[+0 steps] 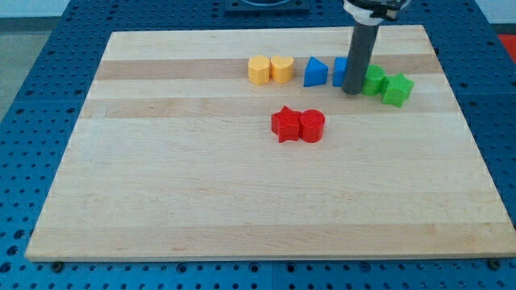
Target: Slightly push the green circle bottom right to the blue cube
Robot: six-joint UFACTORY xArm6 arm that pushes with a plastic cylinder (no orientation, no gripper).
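The green circle (374, 80) lies near the view's top right on the wooden board (201, 193). The blue cube (341, 71) sits just left of it, partly hidden behind my rod. My tip (352, 91) rests on the board between the two, touching or nearly touching the green circle's left side and in front of the blue cube. A green star (397, 89) touches the circle on its right.
A blue triangle-like block (315, 72) lies left of the cube. A yellow hexagon (258, 70) and a yellow heart (281, 69) sit side by side further left. A red star (285, 124) and a red cylinder (312, 126) touch each other mid-board.
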